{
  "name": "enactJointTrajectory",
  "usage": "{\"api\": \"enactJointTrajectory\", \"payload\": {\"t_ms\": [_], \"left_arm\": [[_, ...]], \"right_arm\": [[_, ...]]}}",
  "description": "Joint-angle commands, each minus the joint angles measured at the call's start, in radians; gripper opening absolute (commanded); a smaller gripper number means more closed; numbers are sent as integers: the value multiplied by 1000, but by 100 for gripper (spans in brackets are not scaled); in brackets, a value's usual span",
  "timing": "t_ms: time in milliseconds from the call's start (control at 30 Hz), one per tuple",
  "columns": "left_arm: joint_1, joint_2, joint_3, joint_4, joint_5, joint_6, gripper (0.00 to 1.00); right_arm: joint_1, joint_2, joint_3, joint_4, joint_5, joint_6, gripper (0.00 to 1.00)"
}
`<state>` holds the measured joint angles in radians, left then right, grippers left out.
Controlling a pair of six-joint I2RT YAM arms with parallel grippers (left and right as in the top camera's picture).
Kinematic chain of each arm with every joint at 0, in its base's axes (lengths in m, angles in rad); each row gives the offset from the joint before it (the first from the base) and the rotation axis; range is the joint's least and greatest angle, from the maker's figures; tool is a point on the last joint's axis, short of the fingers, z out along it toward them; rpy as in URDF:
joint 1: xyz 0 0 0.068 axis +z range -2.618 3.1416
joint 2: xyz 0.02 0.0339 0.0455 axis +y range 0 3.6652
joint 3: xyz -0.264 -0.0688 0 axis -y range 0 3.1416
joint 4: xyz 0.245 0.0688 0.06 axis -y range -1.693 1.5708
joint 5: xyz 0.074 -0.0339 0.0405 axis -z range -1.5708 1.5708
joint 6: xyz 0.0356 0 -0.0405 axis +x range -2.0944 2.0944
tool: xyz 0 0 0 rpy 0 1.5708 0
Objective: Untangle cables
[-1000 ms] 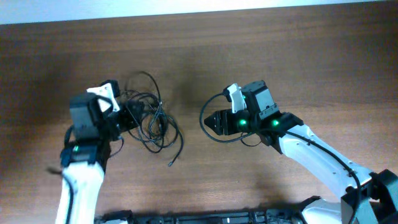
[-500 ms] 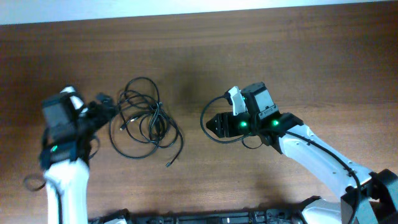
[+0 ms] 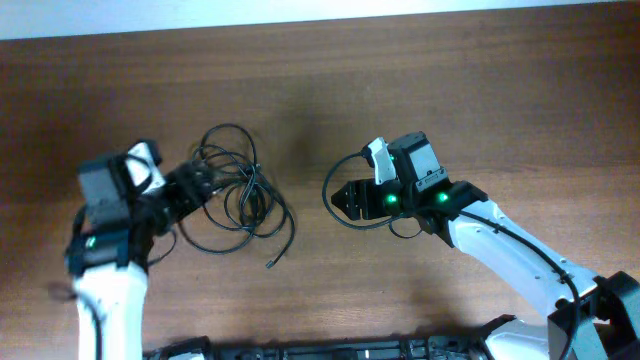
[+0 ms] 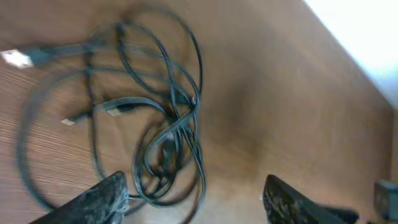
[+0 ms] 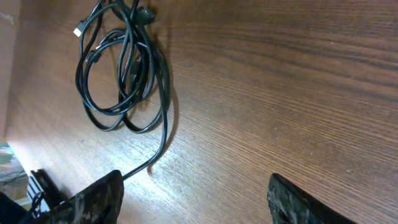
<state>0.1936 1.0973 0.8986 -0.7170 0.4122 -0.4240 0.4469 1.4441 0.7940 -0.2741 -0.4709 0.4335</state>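
The cables (image 3: 238, 195) lie as one tangle of thin black loops on the brown table, left of centre, with a plug-ended tail (image 3: 276, 260) trailing toward the front. My left gripper (image 3: 203, 182) is open at the tangle's left edge. In the left wrist view the cables (image 4: 168, 124) spread ahead of the left gripper (image 4: 194, 188), and the lowest loops reach in beside its left finger (image 4: 102, 196). My right gripper (image 3: 342, 200) is open, well to the right of the tangle. In its wrist view the right gripper (image 5: 196, 180) holds nothing, and one cord (image 5: 155, 149) runs past its left finger.
A thin black loop (image 3: 327, 188) curves round the right gripper's front; I cannot tell whether it is a loose cord or arm wiring. Bare wooden table (image 3: 300, 90) stretches behind and between the arms. The table's far edge (image 3: 320, 22) meets a white floor.
The left gripper opened and let go of the tangle, swung away left, then came back to its left edge. The tangle spread out slightly. The right arm stayed put.
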Motion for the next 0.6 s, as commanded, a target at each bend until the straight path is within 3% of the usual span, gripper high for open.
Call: {"api": "enactJointTrajectory", "payload": {"t_ms": [0, 67, 233, 300, 333, 367, 567], "left_arm": [[-85, 190, 10, 1, -73, 2, 67], [-103, 306, 10, 22, -94, 31, 56], [-162, 487, 10, 101, -105, 82, 49], [-188, 534, 10, 130, -148, 81, 33], [-200, 561, 10, 137, -151, 81, 22], [-205, 573, 10, 138, -151, 81, 3], [-204, 496, 128, 47, -97, 82, 0]], "right_arm": [[5, 5, -4, -3, 15, -11, 73], [5, 5, -4, -19, 16, -11, 73], [5, 5, -4, -21, 16, -11, 73], [5, 5, -4, -22, 16, -11, 73], [5, 5, -4, -22, 16, -11, 73], [5, 5, -4, -22, 16, -11, 73], [5, 5, -4, -30, 15, -11, 77]]}}
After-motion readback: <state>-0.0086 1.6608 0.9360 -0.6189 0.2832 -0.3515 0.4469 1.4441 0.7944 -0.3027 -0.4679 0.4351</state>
